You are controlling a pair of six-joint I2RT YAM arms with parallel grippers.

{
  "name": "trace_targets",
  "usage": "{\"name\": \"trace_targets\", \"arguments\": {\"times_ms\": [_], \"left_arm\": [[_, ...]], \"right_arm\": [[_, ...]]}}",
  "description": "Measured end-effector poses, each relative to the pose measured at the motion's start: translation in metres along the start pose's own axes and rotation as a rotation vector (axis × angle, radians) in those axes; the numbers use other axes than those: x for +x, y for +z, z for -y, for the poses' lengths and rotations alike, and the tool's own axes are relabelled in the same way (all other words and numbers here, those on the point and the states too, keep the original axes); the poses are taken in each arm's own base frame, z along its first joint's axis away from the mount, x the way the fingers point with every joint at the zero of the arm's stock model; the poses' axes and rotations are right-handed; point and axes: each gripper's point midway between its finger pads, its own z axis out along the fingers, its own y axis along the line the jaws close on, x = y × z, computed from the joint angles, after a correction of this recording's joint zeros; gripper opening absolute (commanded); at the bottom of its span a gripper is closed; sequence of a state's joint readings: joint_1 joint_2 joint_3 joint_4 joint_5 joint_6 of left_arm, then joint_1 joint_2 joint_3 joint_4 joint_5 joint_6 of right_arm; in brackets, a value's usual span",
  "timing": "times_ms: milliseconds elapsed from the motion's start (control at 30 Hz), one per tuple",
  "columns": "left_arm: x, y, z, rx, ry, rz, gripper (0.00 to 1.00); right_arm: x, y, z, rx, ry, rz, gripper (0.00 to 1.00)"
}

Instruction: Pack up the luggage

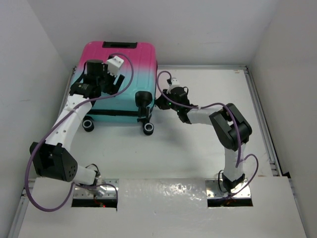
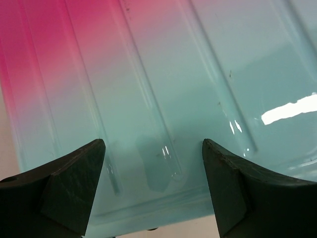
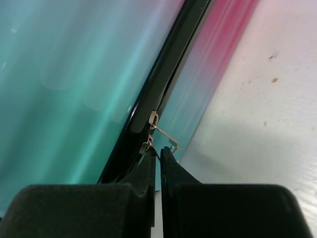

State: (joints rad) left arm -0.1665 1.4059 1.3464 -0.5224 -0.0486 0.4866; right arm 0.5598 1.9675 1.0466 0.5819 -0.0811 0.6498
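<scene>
Working the zipper looks like the step in hand. The luggage (image 1: 141, 69) lies flat on the far left part of the table (image 1: 198, 148). Its lid is down and its wheels (image 1: 148, 129) point to the near side.

The right gripper (image 3: 157, 154) is at the right side of the case, low by the near corner. Its fingers are pinched almost together. A small metal zipper pull (image 3: 146, 146) sits right at their tips, so I think it is gripping that pull. A second slider (image 3: 153, 118) sits just past it on the black zipper line (image 3: 171, 59). The two are close, so the zipper looks almost shut here.

The left gripper (image 2: 153, 186) is over the teal end of the shell. Its fingers are spread wide with nothing between them. I cannot tell if it touches the shell.

To do this well, the right gripper should hold the pull tight and move slowly along the black line, not away from it. If it tugs sideways, the little tab can slip out. The left gripper could press down on the lid so the case does not slide or pop up. Go gently at the corner, where zippers like to stick.
</scene>
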Motion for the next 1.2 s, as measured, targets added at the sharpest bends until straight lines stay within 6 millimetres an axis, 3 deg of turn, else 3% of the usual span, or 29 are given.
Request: {"name": "trace_targets", "arguments": {"times_ms": [333,367,400,433,500,600,667,733,767,833,967,1033,1100,1200], "left_arm": [[-0.015,-0.018,0.002,0.061,-0.056,-0.036,0.81],[-0.019,-0.020,0.000,0.060,-0.065,-0.027,0.81],[-0.022,-0.022,-0.003,0.055,-0.077,-0.020,0.81],[-0.025,-0.024,-0.006,0.051,-0.088,-0.013,0.81],[-0.026,-0.027,-0.016,0.035,-0.123,-0.004,0.82],[-0.024,-0.033,-0.042,-0.009,-0.191,0.004,0.83],[-0.021,-0.042,-0.071,-0.064,-0.253,0.012,0.84],[-0.016,-0.055,-0.105,-0.150,-0.304,0.019,0.86],[-0.014,-0.061,-0.119,-0.187,-0.323,0.023,0.86],[0.001,-0.076,-0.153,-0.294,-0.366,0.007,0.88],[0.056,-0.101,-0.203,-0.449,-0.468,-0.077,0.88],[0.101,-0.114,-0.223,-0.524,-0.535,-0.156,0.88],[0.146,-0.122,-0.229,-0.572,-0.597,-0.243,0.88],[0.200,-0.120,-0.214,-0.568,-0.664,-0.372,0.88]], "right_arm": [[-0.032,0.013,0.030,0.058,-0.007,0.029,0.00],[-0.032,0.013,0.031,0.054,-0.005,0.028,0.08],[-0.031,0.012,0.031,0.050,-0.003,0.030,0.28],[-0.031,0.010,0.031,0.053,0.001,0.036,0.31],[-0.022,-0.004,0.039,0.075,-0.011,0.022,0.43],[-0.016,-0.035,0.049,0.120,-0.035,-0.005,0.50],[-0.025,-0.059,0.051,0.145,-0.055,-0.004,0.50],[-0.041,-0.088,0.056,0.180,-0.070,0.003,0.63],[-0.059,-0.100,0.057,0.188,-0.070,0.043,0.69],[-0.091,-0.136,0.072,0.242,-0.072,0.094,0.86],[-0.128,-0.213,0.136,0.451,-0.004,0.114,0.93],[-0.128,-0.249,0.173,0.575,0.075,0.087,0.94],[-0.113,-0.279,0.203,0.691,0.152,0.040,0.98],[-0.081,-0.302,0.214,0.789,0.211,-0.064,0.99]]}}
